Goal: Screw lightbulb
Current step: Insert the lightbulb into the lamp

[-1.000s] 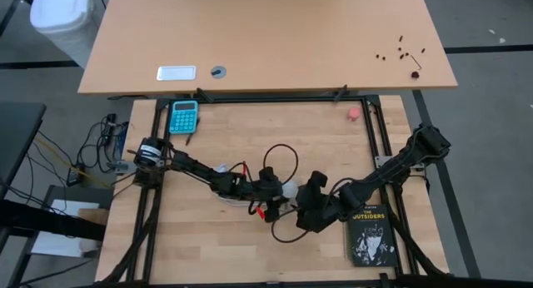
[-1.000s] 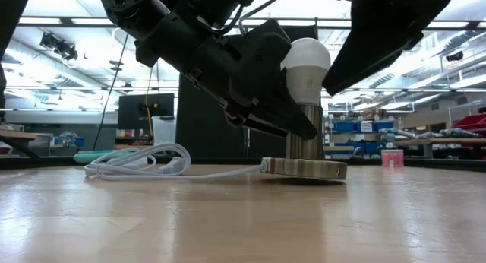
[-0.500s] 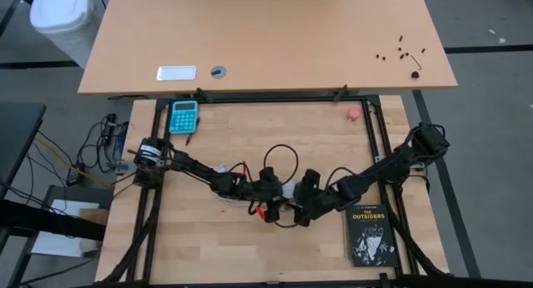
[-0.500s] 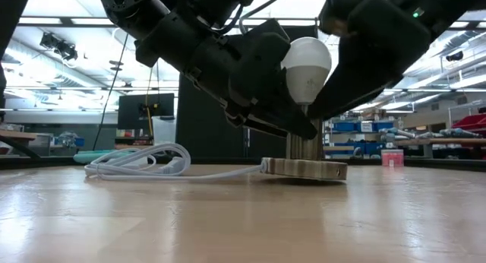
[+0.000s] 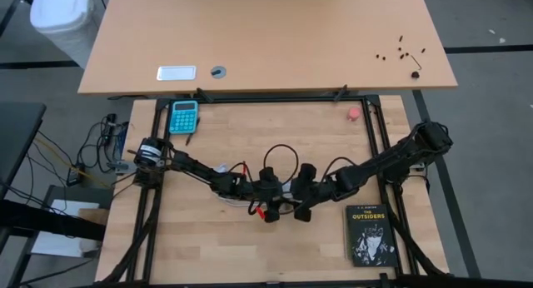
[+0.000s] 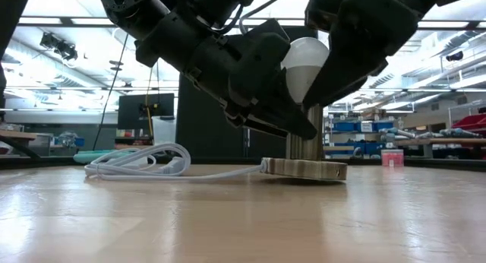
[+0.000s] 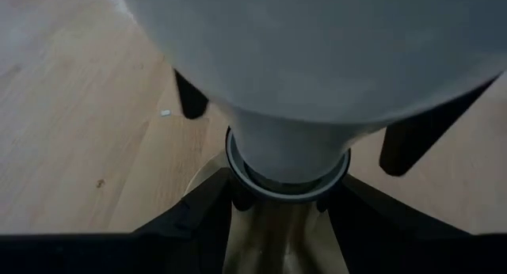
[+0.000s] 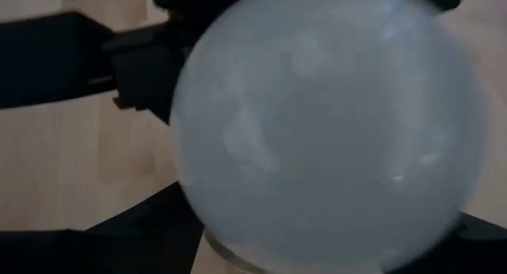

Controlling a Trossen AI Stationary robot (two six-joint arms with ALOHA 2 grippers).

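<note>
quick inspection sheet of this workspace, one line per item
surface: wooden table, bare around the middle
job's things: lightbulb upright on socket
clutter: calculator, black book, small pink-red object
grippers: left gripper clamps the socket stem under the bulb; right gripper around the bulb's globe
cables: white coiled cord; black cable loop
surroundings: desk beyond; white bin

Lightbulb point(image 6: 302, 64) partly hidden behind both dark arms in the low view, its dome cut off by the left wrist picture's edge, screw base unseen inside the socket point(image 6: 307, 166), blurred in the right wrist view
</note>
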